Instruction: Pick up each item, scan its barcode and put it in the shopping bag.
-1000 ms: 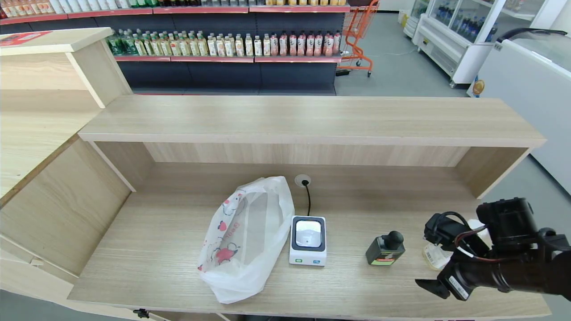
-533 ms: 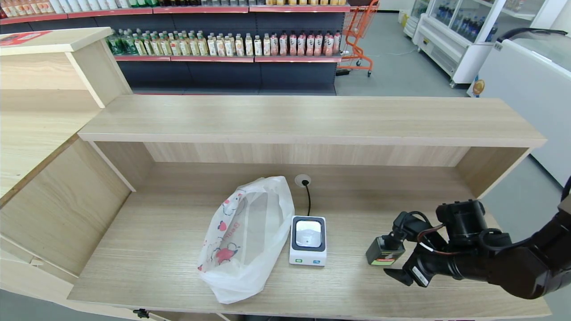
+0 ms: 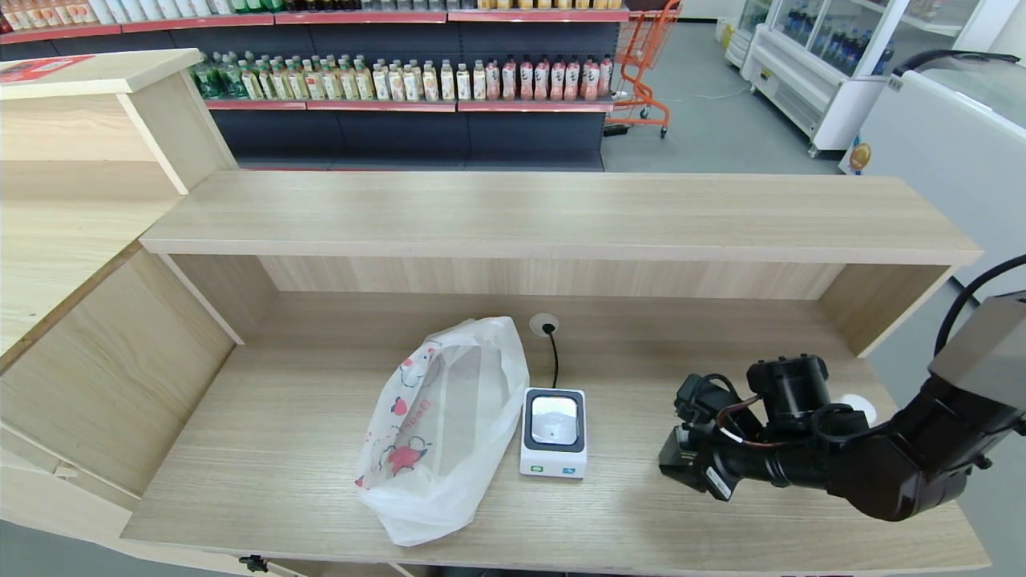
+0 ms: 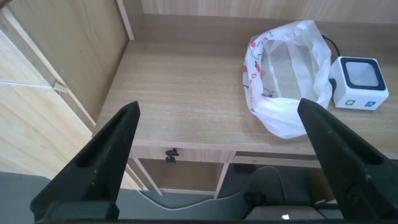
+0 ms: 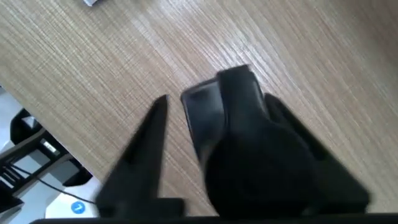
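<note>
— Where is the dark bottle (image 5: 208, 118)?

— On the counter (image 3: 280, 449), at three o'clock from the scanner (image 3: 553, 431) and apart from it. I judge it stands upright, cap on top, so its long axis is vertical.

— And the right gripper (image 5: 217, 101)?

— Right at it, coming in from the bottle's three o'clock side. The fingers are apart, one on each side of the body. Bare wood shows between one finger and the bottle, so it does not look clamped yet.

— The way onward?

— Toward nine o'clock: first the scanner, then the shopping bag (image 3: 441, 425) just beside it.

— The left gripper (image 4: 219, 107)?

— Fingers wide apart, out past the counter's near edge, about seven o'clock from the bag. The right arm is far nearer the bottle.
</note>
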